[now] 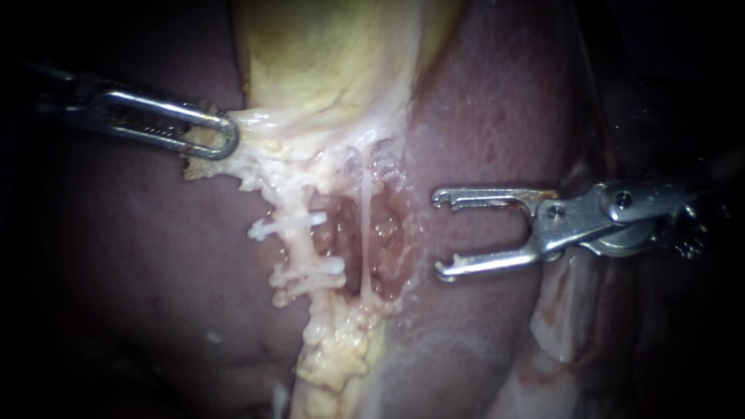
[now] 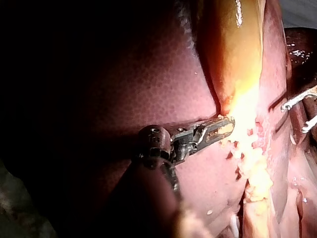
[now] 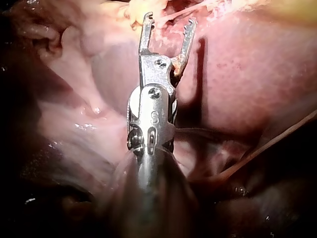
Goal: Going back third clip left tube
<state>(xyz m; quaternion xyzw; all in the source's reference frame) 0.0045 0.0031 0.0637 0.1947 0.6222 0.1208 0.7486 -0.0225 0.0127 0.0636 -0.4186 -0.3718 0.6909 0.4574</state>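
The gallbladder (image 1: 334, 62) is showing yellow-green, the liver (image 1: 497, 116) around it mottled red-brown, the fatty tissue (image 1: 295, 171) and clips (image 1: 285, 226) below the gallbladder are looking creamy white, and the left instrument (image 1: 221, 136) and right instrument (image 1: 440, 234) are gleaming silver.

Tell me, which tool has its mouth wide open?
The right tool, coming in from the right: its jaws stand apart, holding nothing. The left tool is clamped on pale tissue.

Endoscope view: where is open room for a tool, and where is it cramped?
Free: bare liver between the gallbladder and the right instrument, jaws open. Crowded: the clips on the left tube, beside the thin tube; the left instrument grips pale tissue.
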